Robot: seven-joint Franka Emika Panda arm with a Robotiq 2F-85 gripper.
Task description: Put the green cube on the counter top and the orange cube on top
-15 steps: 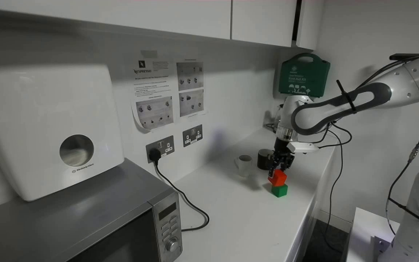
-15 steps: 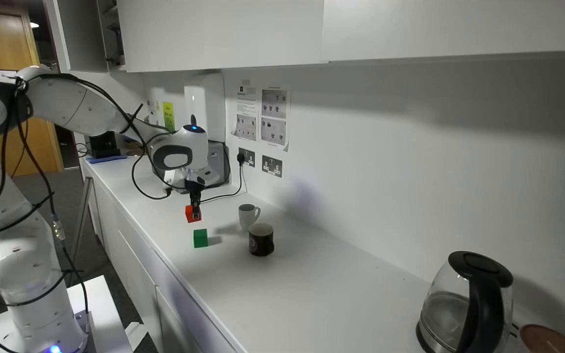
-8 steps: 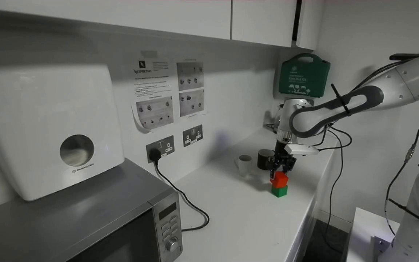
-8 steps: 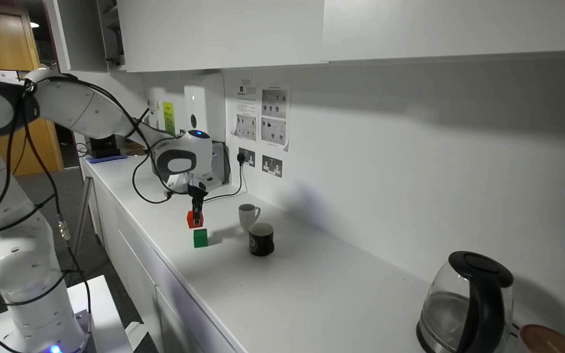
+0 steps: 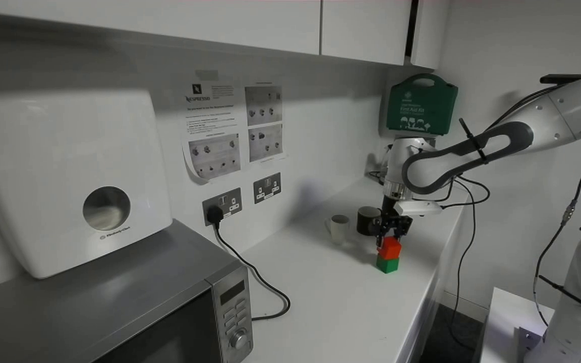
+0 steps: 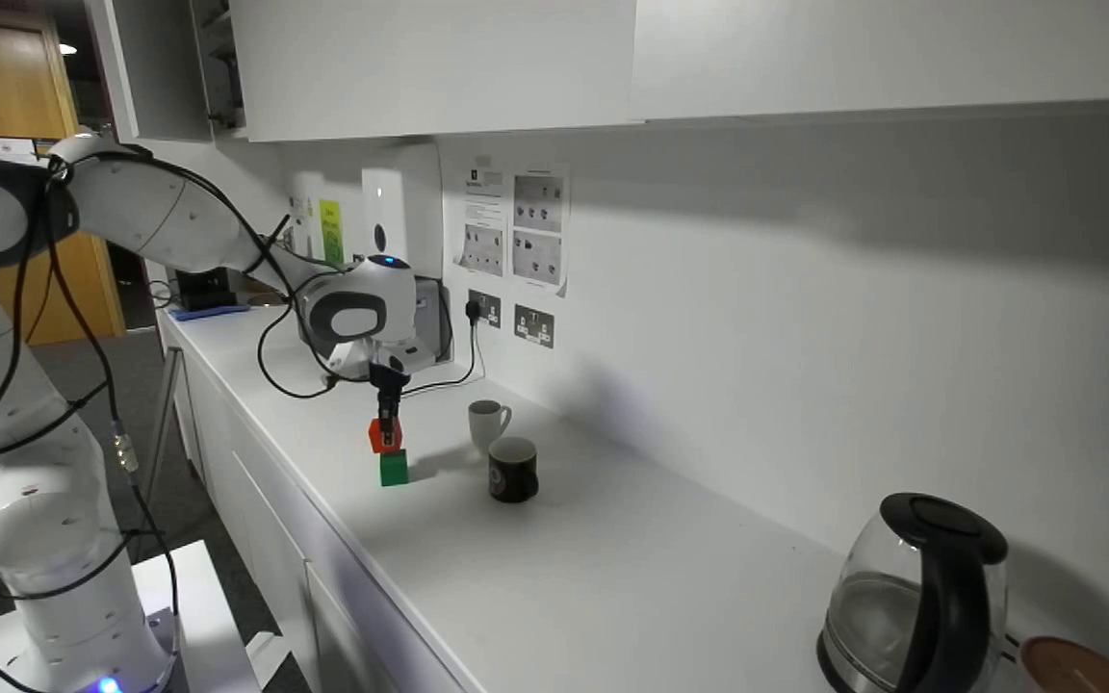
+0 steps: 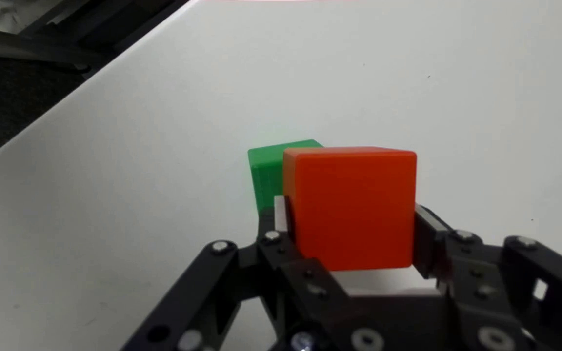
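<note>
Green block (image 5: 388,265) on the bench (image 5: 331,297), nearer the open edge than the wall edge. Hand (image 5: 390,240) grips orange block (image 5: 390,249) right above it, contact unclear. White mug (image 5: 339,231) and dark mug (image 5: 366,222) side by side, farther from the open edge.

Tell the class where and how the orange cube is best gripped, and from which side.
Likely by two opposite side faces, coming from above. The orange cube is boxy, so flat, parallel sides suit a pinch; the wrist view shows the gripper holding it so. In both exterior views the green cube is underneath, blocking an approach from below.
</note>
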